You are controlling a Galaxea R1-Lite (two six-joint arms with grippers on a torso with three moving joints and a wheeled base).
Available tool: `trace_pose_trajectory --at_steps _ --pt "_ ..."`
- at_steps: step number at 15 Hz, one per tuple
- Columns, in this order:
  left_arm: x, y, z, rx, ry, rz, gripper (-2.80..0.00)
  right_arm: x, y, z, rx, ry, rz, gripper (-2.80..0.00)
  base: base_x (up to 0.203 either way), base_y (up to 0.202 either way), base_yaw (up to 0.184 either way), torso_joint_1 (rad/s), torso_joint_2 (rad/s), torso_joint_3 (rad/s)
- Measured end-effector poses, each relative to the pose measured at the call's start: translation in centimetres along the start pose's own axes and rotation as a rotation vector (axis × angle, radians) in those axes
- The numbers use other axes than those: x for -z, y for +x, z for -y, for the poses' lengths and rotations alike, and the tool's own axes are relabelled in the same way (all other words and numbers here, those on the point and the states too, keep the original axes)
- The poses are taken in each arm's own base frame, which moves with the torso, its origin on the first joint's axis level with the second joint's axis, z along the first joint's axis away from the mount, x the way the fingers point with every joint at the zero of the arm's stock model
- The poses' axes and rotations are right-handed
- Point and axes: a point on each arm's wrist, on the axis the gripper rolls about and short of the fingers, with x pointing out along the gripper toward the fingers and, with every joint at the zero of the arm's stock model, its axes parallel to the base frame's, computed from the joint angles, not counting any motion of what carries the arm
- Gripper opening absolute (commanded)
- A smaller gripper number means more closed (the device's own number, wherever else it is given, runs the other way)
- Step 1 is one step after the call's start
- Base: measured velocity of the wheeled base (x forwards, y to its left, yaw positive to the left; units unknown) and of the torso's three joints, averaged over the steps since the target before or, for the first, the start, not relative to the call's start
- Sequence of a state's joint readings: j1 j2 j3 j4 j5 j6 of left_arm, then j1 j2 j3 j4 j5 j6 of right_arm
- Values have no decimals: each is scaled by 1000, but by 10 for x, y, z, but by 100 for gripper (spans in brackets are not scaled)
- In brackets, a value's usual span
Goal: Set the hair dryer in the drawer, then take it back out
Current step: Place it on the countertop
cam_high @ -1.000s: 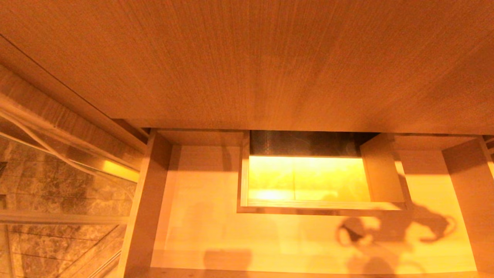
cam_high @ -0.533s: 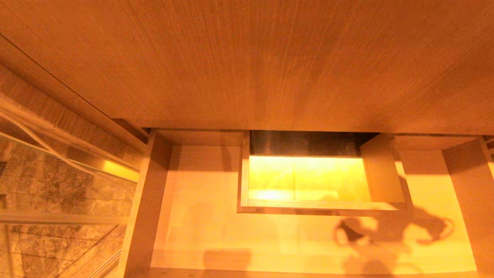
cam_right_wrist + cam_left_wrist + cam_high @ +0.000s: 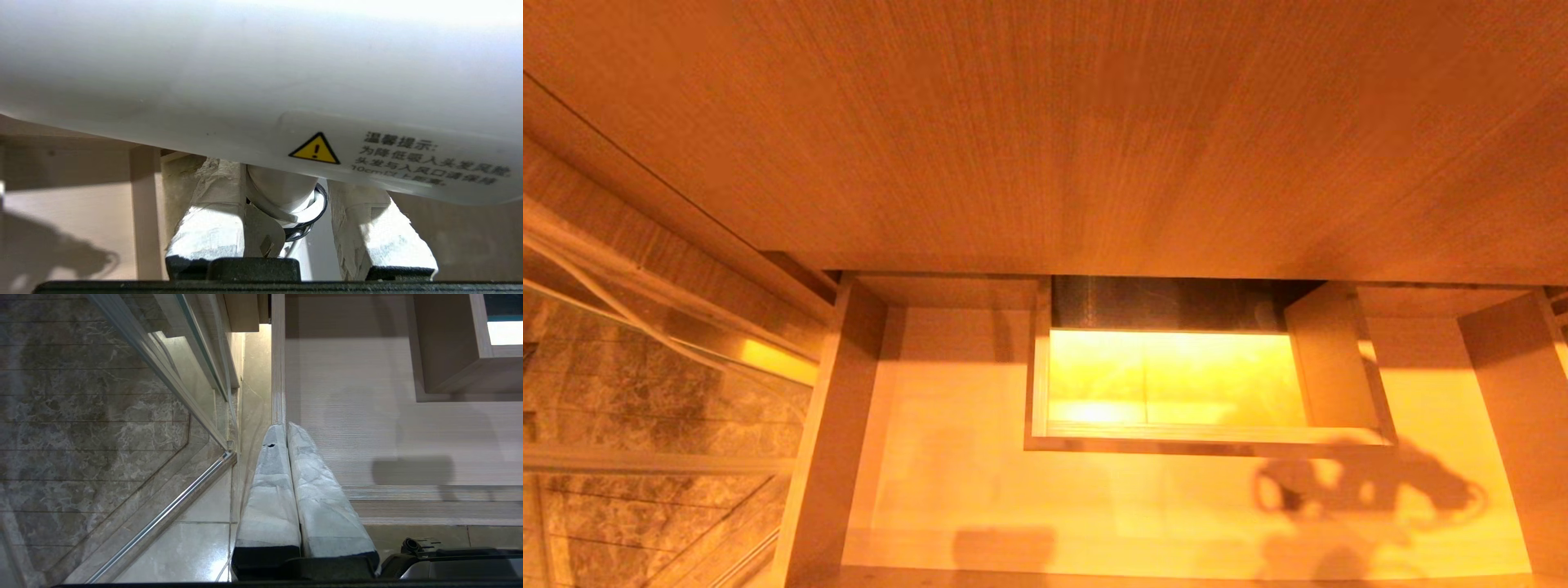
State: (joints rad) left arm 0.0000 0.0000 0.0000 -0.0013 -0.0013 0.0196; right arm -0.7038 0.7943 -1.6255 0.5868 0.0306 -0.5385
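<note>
A wooden vanity seen from above. At far left lies a marble-patterned floor (image 3: 645,392) behind a glass panel with a metal rail (image 3: 163,516). The left gripper (image 3: 282,430) hangs parked over the left side wall of the drawer, near the front corner. Its 2 padded, tape-wrapped fingers (image 3: 314,490) are pressed flat together, with nothing between them.

To the right of the floor, the drawer (image 3: 947,490) is pulled out beneath a broad wood-grain panel (image 3: 1045,122). The drawer is wide and shallow, with a pale wood-grain bottom. Near its middle, toward the back, sits a boxed rectangular cutout (image 3: 1176,376) that glows yellow inside, with a dark strip along its far edge.

Further right, a shadow (image 3: 1364,486) of an arm holding something falls on the drawer bottom just in front of the cutout's right corner. Neither arm shows in the head view.

The right gripper (image 3: 286,212) appears only in its own wrist view. Its 2 wrapped fingers (image 3: 204,212) stand partly apart and clamp the handle of the white hair dryer (image 3: 245,81). The dryer's barrel lies across the view close to the lens and carries a yellow triangular warning label (image 3: 314,149) with printed text. A dark cord (image 3: 314,216) loops at the handle. The dryer is held in the air above the drawer, whose pale bottom and right side wall (image 3: 145,212) show beneath it.
</note>
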Motion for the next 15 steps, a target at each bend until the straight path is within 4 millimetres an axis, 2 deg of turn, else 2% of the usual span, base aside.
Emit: trace_pose_trajectory --at_steps 6,15 --pt "0 0 0 0 0 0 -280 -4 8 4 -5 101 7 -280 0 0 0 0 0 0" --pt "0 0 0 0 0 0 -280 -6 8 5 -12 107 -8 -280 0 0 0 0 0 0"
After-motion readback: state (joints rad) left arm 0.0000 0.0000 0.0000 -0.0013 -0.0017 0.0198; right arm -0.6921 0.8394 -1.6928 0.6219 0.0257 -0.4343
